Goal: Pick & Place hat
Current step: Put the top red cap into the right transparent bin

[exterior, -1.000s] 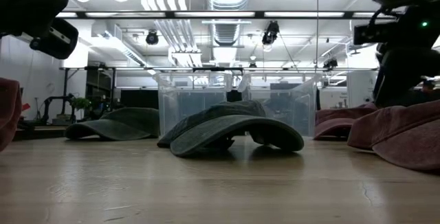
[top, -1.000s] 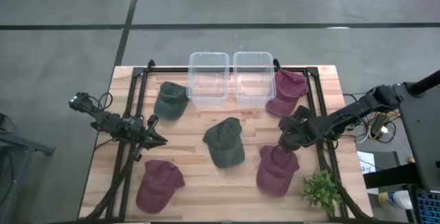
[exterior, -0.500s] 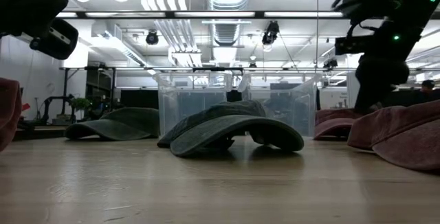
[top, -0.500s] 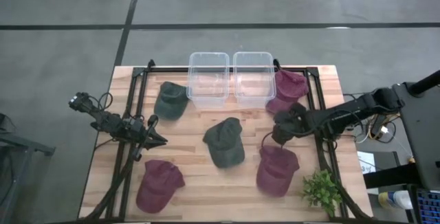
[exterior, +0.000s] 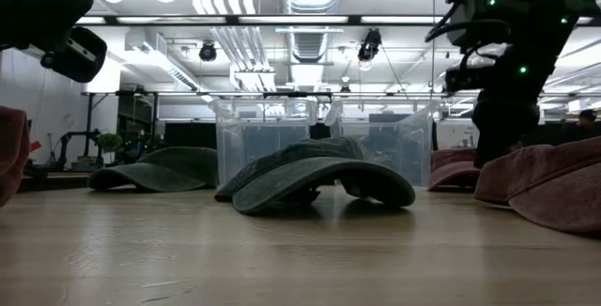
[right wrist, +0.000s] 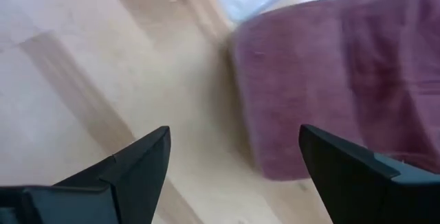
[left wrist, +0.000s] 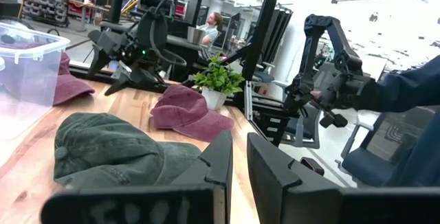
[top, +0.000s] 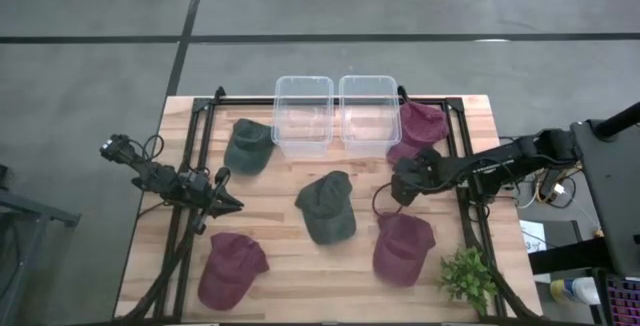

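Wooden desk carries five hats, two clear bins, a small plant.

Two clear bins sit side by side at the far edge, middle, a narrow gap between them.

Maroon hat by the right bin, far right part of the desk: long axis runs far-to-near, brim end toward the near edge, beside the bin's right wall. Right tool hovers just past its brim end, between it and the near-right maroon hat; fingers spread wide, holding nothing. In the right wrist view, maroon cloth lies just ahead of the fingers.

Near-right maroon hat: brim toward the near edge.

Near-left maroon hat, by the near-left corner.

Green hat in the middle: axis far-to-near, slightly tilted.

Green hat left of the bins.

Plant at the near-right corner.

Left tool waits over the left edge, fingers nearly together, empty.
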Motion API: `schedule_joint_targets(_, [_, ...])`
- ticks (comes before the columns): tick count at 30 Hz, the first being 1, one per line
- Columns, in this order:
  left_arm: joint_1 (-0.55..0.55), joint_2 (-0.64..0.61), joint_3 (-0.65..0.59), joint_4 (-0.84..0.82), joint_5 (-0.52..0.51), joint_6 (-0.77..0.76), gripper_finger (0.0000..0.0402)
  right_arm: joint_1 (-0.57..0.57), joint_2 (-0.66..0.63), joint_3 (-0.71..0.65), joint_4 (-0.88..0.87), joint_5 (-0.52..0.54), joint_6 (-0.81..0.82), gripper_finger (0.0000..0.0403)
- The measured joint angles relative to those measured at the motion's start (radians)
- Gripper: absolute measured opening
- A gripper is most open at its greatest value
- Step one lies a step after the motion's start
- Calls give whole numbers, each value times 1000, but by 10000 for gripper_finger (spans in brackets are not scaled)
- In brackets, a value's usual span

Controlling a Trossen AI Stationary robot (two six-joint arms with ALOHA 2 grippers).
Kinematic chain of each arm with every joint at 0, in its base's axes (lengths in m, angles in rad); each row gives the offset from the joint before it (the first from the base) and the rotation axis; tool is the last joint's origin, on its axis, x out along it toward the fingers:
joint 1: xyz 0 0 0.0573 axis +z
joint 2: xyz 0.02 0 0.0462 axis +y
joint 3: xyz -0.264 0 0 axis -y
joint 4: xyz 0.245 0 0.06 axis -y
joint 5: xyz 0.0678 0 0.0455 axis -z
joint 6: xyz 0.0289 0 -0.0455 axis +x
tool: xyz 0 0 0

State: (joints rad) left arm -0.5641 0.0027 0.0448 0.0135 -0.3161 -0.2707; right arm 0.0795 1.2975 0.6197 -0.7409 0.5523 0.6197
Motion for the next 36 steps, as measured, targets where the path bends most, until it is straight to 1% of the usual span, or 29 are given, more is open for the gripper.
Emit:
schedule_joint_targets(4, [0,0,0,0,0,0,39,-4,74,-1,-1,27,6,319])
schedule_joint_targets(8, [0,0,0,0,0,-2,39,-16,133,-1,0,32,9,323])
schedule_joint_targets(17, [0,0,0,-3,0,-20,39,-27,216,3,15,60,10,325])
schedule_joint_targets(24, [0,0,0,-6,0,-21,39,-27,194,11,24,50,8,322])
schedule_joint_targets(27, [0,0,0,-7,0,-21,39,-33,177,16,34,63,3,320])
schedule_joint_targets(30, [0,0,0,-8,0,-20,39,-43,173,15,39,63,-24,320])
schedule_joint_targets(36, [0,0,0,-9,0,-19,39,-42,161,15,96,-44,-121,327])
